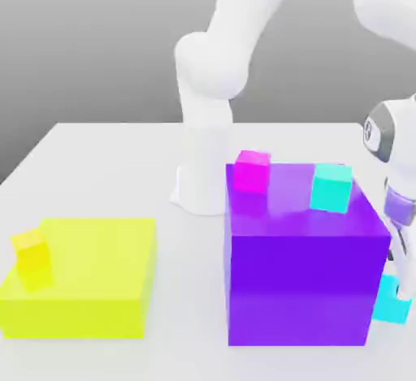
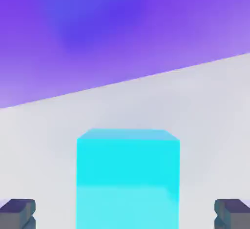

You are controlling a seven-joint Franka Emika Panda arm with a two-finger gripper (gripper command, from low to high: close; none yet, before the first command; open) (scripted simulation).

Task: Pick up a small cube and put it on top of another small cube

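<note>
Sky-cyan small cube [image 2: 128, 176] sits on bench [image 1: 97, 140], just beside purple block [image 1: 305, 278].
Pincer [image 2: 125, 216] open, fingertips [image 2: 18, 213] either side of cube, apart from it.

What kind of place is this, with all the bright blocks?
Probably a computer-made test scene, not a real room: a bare white table, flat-coloured blocks such as the purple block and yellow slab, and a white robot arm.
</note>
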